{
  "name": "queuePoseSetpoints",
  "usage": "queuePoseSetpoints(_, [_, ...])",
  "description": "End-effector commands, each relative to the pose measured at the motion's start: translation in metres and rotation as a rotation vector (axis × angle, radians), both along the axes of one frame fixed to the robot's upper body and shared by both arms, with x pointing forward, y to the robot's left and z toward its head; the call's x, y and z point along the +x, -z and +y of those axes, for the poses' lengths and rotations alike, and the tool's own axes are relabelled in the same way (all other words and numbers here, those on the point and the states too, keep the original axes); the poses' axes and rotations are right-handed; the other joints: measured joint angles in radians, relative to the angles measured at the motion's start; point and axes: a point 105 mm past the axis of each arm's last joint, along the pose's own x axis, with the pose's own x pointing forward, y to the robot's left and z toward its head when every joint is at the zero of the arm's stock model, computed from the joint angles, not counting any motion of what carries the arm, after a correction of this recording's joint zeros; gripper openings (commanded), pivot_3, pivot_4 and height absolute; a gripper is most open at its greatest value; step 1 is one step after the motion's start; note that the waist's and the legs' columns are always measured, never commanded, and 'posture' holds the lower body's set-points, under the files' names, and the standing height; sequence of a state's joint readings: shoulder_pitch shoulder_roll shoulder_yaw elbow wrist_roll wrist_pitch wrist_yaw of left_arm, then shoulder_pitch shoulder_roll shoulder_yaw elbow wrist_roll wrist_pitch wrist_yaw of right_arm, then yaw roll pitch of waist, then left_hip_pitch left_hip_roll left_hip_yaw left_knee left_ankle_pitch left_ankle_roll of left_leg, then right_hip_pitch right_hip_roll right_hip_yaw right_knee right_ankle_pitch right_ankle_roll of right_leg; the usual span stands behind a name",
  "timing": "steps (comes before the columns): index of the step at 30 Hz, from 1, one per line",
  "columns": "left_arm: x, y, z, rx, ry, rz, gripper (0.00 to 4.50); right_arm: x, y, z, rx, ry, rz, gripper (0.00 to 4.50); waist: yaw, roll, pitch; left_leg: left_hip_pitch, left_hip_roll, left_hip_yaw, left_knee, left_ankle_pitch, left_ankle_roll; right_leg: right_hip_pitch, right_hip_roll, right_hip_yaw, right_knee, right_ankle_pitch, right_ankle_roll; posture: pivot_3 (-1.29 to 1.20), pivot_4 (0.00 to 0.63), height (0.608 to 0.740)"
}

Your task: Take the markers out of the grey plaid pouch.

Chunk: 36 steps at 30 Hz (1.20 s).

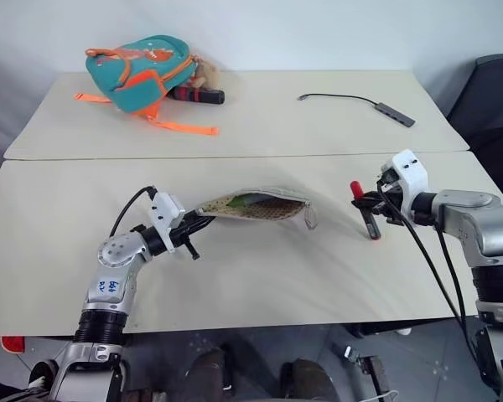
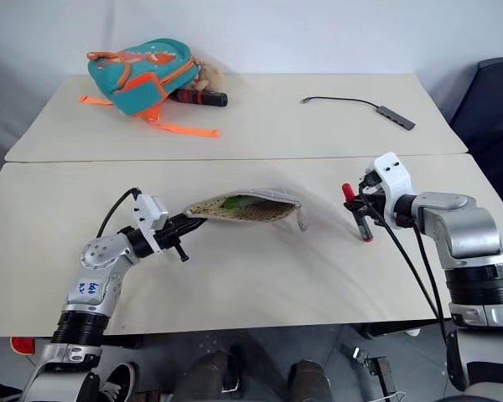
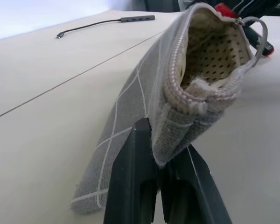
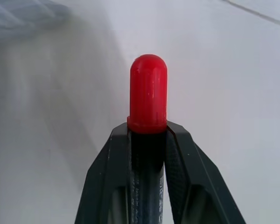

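Observation:
The grey plaid pouch (image 1: 256,207) hangs a little above the table, mouth open and cream dotted lining showing. My left gripper (image 1: 203,220) is shut on the pouch's left end, which its fingers (image 3: 130,177) pinch in the left wrist view. A light green marker (image 1: 253,199) lies inside the pouch. To the pouch's right, my right gripper (image 1: 368,208) is shut on the red marker (image 1: 357,188), held just over the table. The marker's red cap (image 4: 148,93) sticks out past the fingers (image 4: 107,177).
A teal-and-orange backpack (image 1: 142,71) lies at the far left with a red-and-black cylinder (image 1: 203,95) beside it. A grey USB hub with its cable (image 1: 377,105) sits at the far right. A seam (image 1: 235,157) joins the two tables. A dark chair (image 1: 495,84) stands at the right.

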<state>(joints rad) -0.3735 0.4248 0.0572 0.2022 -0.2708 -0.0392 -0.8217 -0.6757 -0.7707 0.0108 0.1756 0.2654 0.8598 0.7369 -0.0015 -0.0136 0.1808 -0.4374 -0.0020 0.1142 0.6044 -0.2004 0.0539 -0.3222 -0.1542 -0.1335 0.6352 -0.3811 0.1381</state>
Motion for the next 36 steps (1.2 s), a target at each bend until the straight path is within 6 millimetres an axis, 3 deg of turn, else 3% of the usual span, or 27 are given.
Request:
queuePoseSetpoints(1, [-0.003,-0.006,0.0,-0.012,-0.002,-0.033,0.0,0.011,0.011,-0.012,-0.021,0.081,-0.004,0.56,0.0,0.0,0.0,0.0,0.0,0.0,0.001,0.0,0.001,0.0,0.0,0.0,0.0,0.0,0.0,0.0,0.15,0.74])
queuePoseSetpoints(2, [-0.004,-0.006,0.0,-0.012,-0.002,-0.034,0.0,0.013,0.011,-0.01,0.007,0.088,-0.004,0.56,0.0,0.0,0.0,0.0,0.0,0.0,0.002,0.0,0.001,0.001,0.0,0.0,0.0,0.0,0.0,0.0,0.15,0.74])
queuePoseSetpoints(9, [-0.006,-0.007,-0.001,-0.016,-0.005,-0.035,0.0,0.022,0.008,-0.013,0.021,0.141,-0.048,2.95,-0.002,0.001,0.0,-0.001,0.0,-0.001,0.001,0.0,0.001,0.0,0.0,0.0,0.002,0.0,0.0,0.0,0.15,0.74])
queuePoseSetpoints(14, [-0.006,-0.008,-0.003,-0.019,0.002,-0.035,0.0,0.023,-0.004,-0.009,0.077,0.142,-0.084,2.95,-0.003,0.001,0.0,-0.002,0.0,-0.001,0.001,0.0,0.001,0.0,0.001,0.0,0.002,0.0,0.0,0.0,0.15,0.74])
queuePoseSetpoints(19, [-0.005,-0.009,-0.007,-0.024,0.013,-0.035,0.0,0.023,-0.006,-0.02,0.019,0.175,-0.131,2.95,-0.002,0.001,0.0,-0.002,0.0,-0.001,0.001,0.0,0.001,0.0,0.001,0.0,0.002,0.0,0.0,0.0,0.15,0.74])
queuePoseSetpoints(27, [-0.006,-0.009,-0.007,-0.02,0.016,-0.035,0.0,0.023,-0.017,-0.019,-0.009,0.156,-0.172,2.95,-0.002,0.001,0.0,-0.002,0.0,-0.001,0.001,0.0,0.001,0.0,0.001,0.0,0.002,0.0,0.0,0.0,0.15,0.74])
queuePoseSetpoints(28, [-0.006,-0.009,-0.007,-0.019,0.017,-0.035,0.0,0.023,-0.024,-0.014,0.015,0.141,-0.188,2.95,-0.002,0.001,0.0,-0.002,0.0,-0.001,0.001,0.0,0.001,0.0,0.001,0.0,0.002,0.0,0.0,0.0,0.15,0.74])
queuePoseSetpoints(29, [-0.006,-0.009,-0.008,-0.02,0.017,-0.035,0.0,0.022,-0.049,0.006,0.059,0.041,-0.302,2.95,-0.003,0.001,0.001,-0.002,0.0,-0.001,0.001,0.0,0.001,0.0,0.001,0.0,0.002,0.0,0.0,0.0,0.15,0.74])
queuePoseSetpoints(31, [-0.007,-0.009,-0.008,-0.022,0.018,-0.035,0.0,0.001,-0.087,0.048,0.163,-0.198,-0.448,2.95,-0.004,0.003,0.002,-0.002,0.0,0.0,0.0,0.0,0.001,-0.001,0.001,0.0,0.002,0.0,0.0,0.0,0.15,0.74])
queuePoseSetpoints(32, [-0.007,-0.009,-0.009,-0.022,0.019,-0.034,0.0,-0.014,-0.094,0.065,0.171,-0.32,-0.486,2.95,-0.005,0.003,0.002,-0.002,0.0,0.0,0.0,0.0,0.001,-0.001,0.001,0.0,0.002,0.0,0.0,0.0,0.15,0.74])
queuePoseSetpoints(36, [-0.004,-0.019,-0.018,-0.002,0.036,-0.047,0.0,-0.058,-0.083,0.113,0.059,-0.638,-0.514,2.95,0.002,0.002,0.001,-0.001,0.002,-0.002,-0.001,-0.001,0.0,0.0,0.003,0.0,0.001,0.0,0.0,0.0,0.15,0.74])
